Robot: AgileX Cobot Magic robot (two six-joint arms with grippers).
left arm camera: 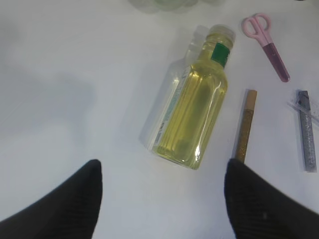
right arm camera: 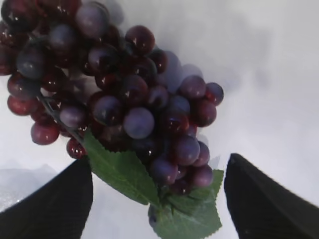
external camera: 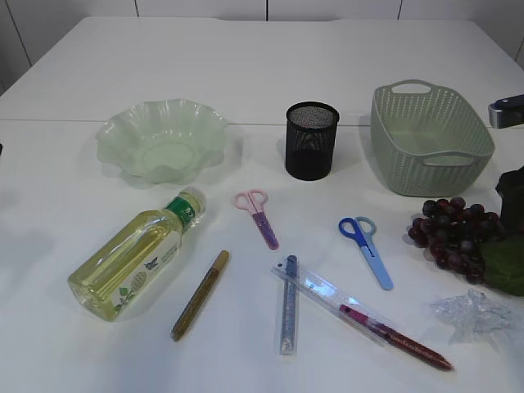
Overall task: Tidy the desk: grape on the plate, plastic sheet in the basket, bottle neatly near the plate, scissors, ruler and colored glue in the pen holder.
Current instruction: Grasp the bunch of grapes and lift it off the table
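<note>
the right claw (right arm camera: 158,199) hangs spread over the dark purple plastic grape bunch (right arm camera: 114,94) lying on the white surface (external camera: 246,74) – grape step; next, i judge, descend and pinch – left claw (left arm camera: 162,199) spread too.

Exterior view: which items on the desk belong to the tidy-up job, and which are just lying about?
Belong to the job:
grape bunch
plate
plastic sheet
basket
bottle
pink scissors
blue scissors
ruler
gold glue
silver glue
red glue
pen holder

Lying about:
Nothing visible.
</note>
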